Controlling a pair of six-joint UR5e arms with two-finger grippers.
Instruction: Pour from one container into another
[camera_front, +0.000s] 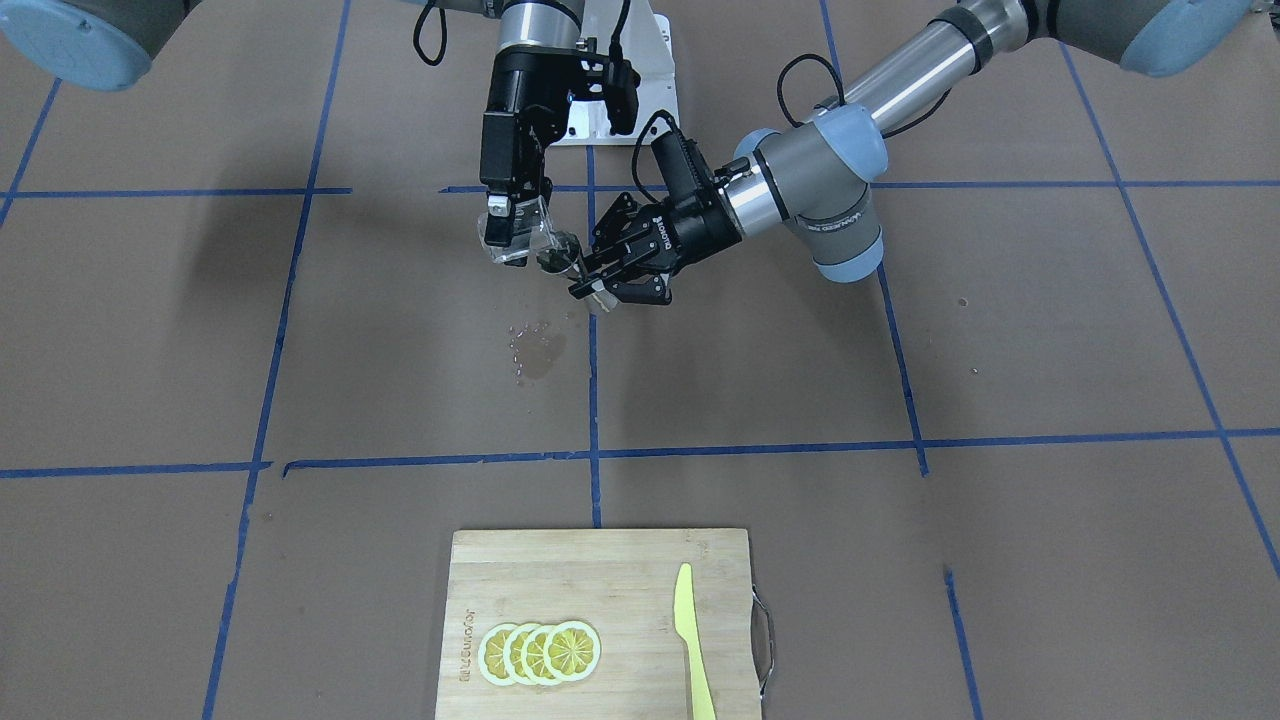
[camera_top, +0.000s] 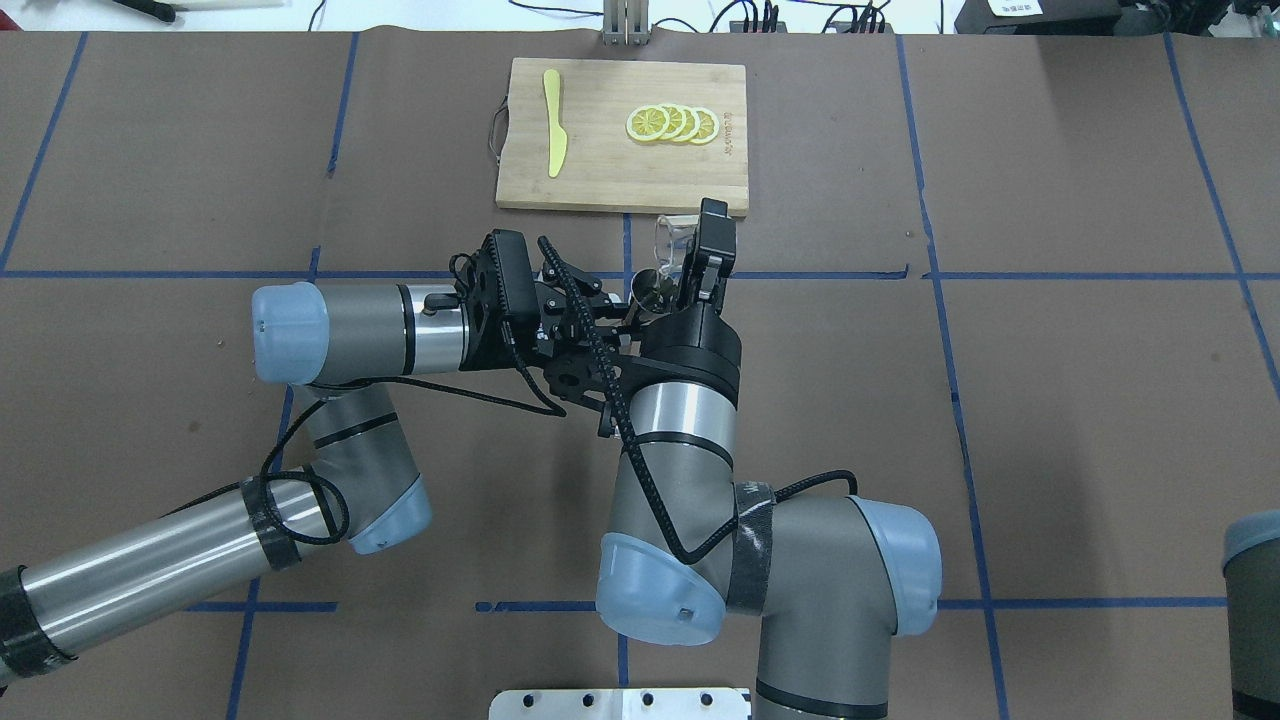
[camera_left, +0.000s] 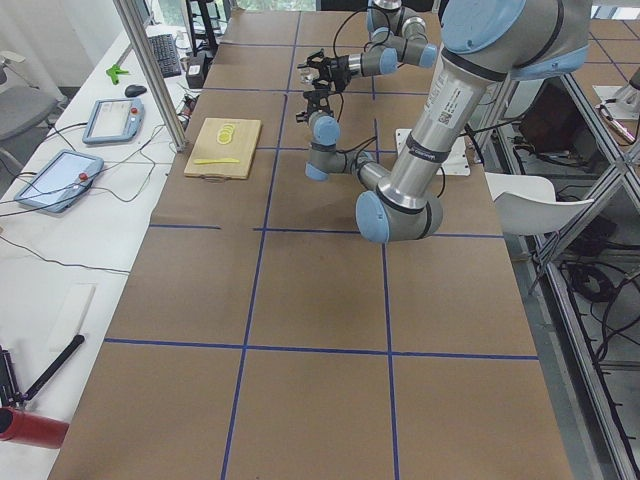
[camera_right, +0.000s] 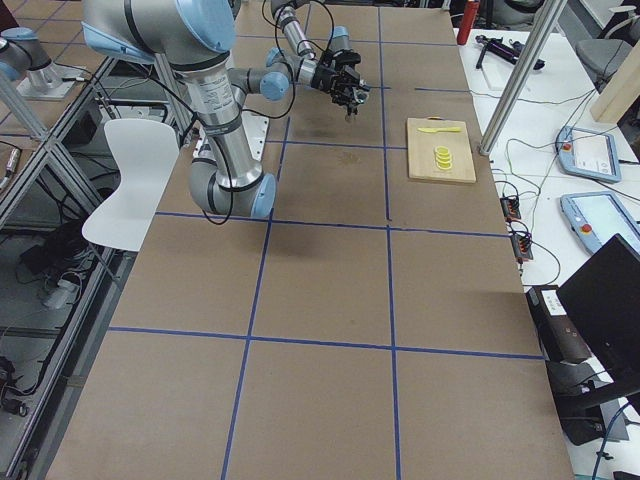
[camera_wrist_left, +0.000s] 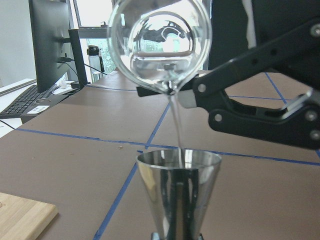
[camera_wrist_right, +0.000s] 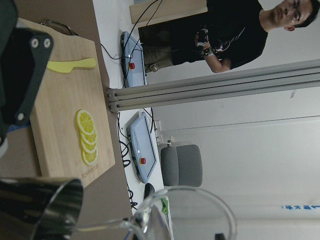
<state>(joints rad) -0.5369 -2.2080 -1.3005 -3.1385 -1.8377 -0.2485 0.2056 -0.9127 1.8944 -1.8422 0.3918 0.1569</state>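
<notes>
pouring, right tool (camera_front: 512, 225) grips tilted glass (camera_wrist_left: 159, 47); left tool (camera_front: 603, 285) grips steel cup (camera_wrist_left: 178, 192) beneath.

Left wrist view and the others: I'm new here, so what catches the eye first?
A tilted glass in the right gripper pours a thin stream into a metal cup held by the left gripper. A wet patch marks the table near them. At the operators' edge lies a board with lemon slices and a knife.

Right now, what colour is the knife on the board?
Yellow-green; the knife shows best in the front-facing view.
</notes>
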